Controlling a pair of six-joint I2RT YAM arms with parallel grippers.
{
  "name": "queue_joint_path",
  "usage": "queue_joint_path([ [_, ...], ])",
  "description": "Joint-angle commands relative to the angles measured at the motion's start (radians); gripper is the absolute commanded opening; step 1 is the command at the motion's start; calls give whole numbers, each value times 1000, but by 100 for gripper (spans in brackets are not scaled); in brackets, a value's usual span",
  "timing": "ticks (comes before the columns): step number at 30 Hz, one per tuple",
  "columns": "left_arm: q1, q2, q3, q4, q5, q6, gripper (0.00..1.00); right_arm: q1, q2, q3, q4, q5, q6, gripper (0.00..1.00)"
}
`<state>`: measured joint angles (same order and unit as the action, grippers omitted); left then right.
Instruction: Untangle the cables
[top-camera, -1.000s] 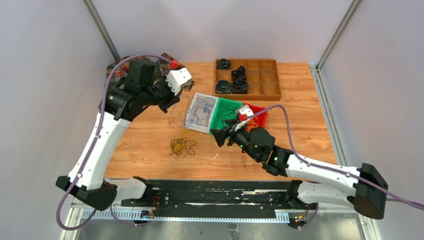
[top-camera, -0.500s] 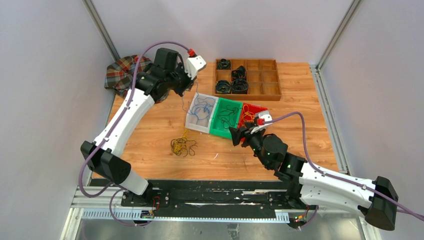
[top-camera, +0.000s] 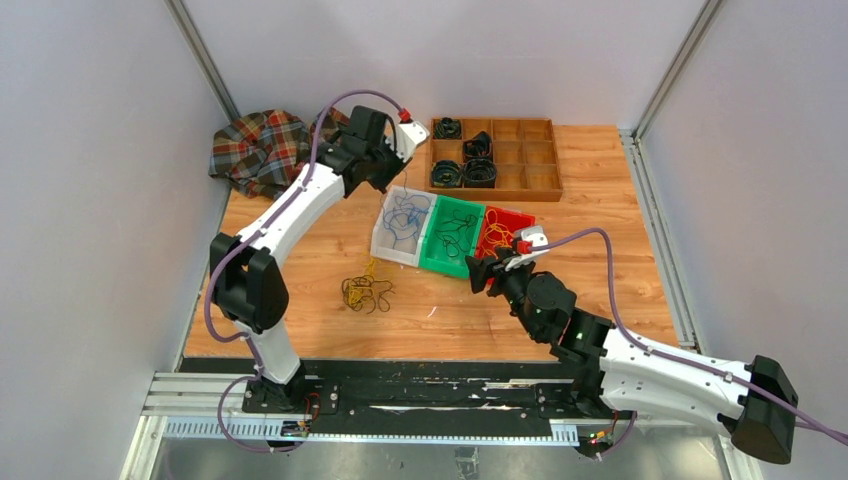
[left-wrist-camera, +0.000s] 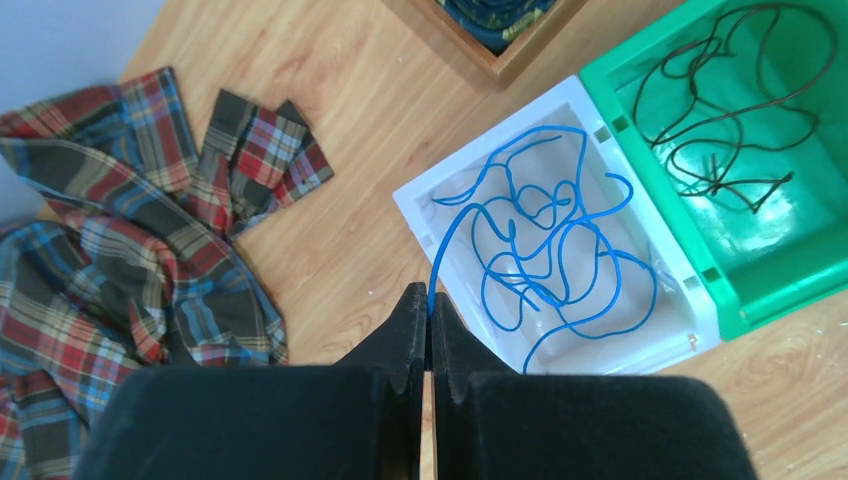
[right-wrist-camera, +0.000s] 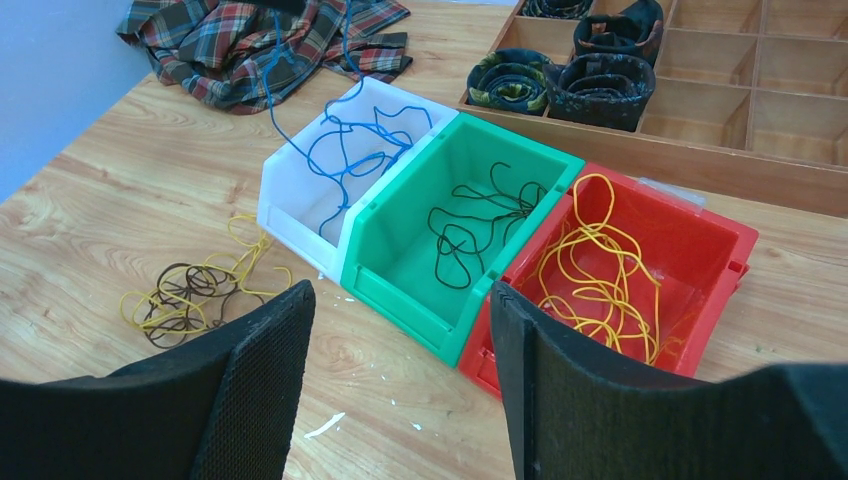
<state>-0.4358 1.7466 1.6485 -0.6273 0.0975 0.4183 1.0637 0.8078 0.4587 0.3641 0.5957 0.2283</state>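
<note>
A tangled clump of yellow and dark cables (top-camera: 366, 292) (right-wrist-camera: 190, 295) lies loose on the wooden table. My left gripper (top-camera: 388, 185) (left-wrist-camera: 430, 296) is shut on one end of a blue cable (left-wrist-camera: 540, 250), whose loops lie in the white bin (top-camera: 384, 246). A black cable (right-wrist-camera: 475, 225) lies in the green bin (top-camera: 440, 262), and yellow cable (right-wrist-camera: 600, 260) in the red bin (top-camera: 520, 218). My right gripper (top-camera: 478, 272) (right-wrist-camera: 400, 290) hovers open and empty just in front of the green and red bins.
A wooden compartment tray (top-camera: 540, 160) holding thick black coiled rolls (top-camera: 462, 172) stands behind the bins. A crumpled plaid cloth (top-camera: 260, 150) (left-wrist-camera: 120, 230) lies at the back left corner. Small white specks dot the table near my right gripper.
My left arm swung right and back over the white bin with the blue cable, whose loops settled into the bin. My right gripper drew back to the right and narrowed slightly.
</note>
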Motion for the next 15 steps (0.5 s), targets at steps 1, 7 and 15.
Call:
queue_joint_path([
  [1, -7, 25, -55, 91, -66, 15, 0, -14, -32, -13, -10, 33, 6, 64],
  [7, -7, 30, -149, 169, -180, 106, 0, -21, -34, -17, -26, 32, 15, 63],
  [15, -44, 48, -187, 188, -57, 27, 1, -24, -12, 2, -46, 33, 18, 63],
])
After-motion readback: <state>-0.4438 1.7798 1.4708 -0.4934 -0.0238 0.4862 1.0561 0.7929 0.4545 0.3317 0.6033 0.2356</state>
